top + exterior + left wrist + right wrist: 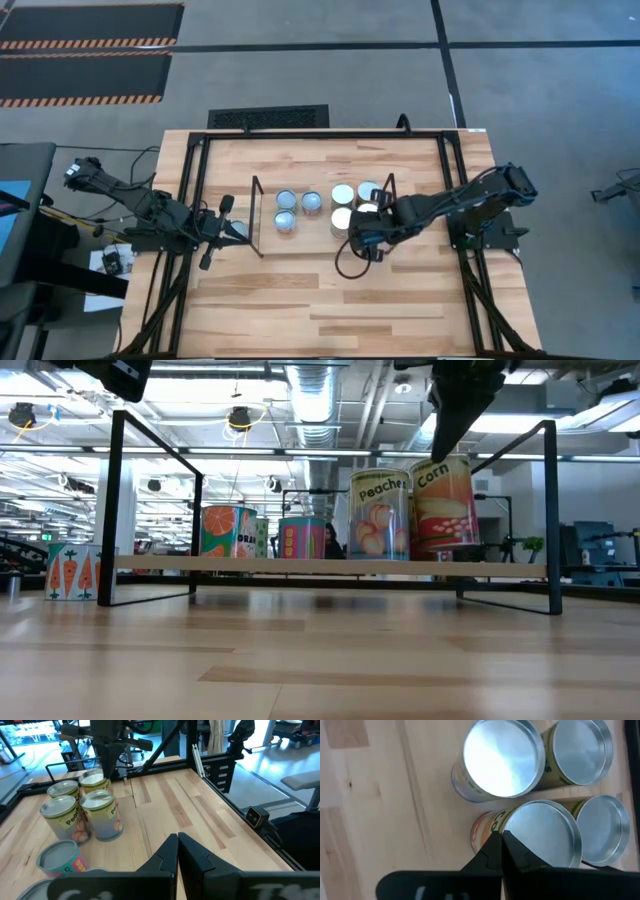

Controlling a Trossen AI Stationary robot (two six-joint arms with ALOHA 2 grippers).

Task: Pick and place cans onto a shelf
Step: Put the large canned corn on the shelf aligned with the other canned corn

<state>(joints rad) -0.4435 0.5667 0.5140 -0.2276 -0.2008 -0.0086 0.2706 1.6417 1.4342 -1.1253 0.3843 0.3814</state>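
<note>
Light wood shelf [318,246] with thin black wire uprights, set mid-table. On it, three smaller cans with silver-blue tops [286,199] toward the left end, four wider cans with whitish tops [343,194] toward the right end, grouped two by two. Seen level across the table: "Peaches" can [380,515] and "Corn" can [445,505] side by side on the shelf, orange-labelled can [229,531] and another colourful can [302,537] further back. Carrot-labelled can [73,571] off the shelf, on the tabletop just outside its left end. Right gripper [501,840] clenched tight, holding the Corn can tilted by its rim. Left gripper [178,851] likewise closed but empty, raised beside the shelf's left end, near the carrot-labelled can.
</note>
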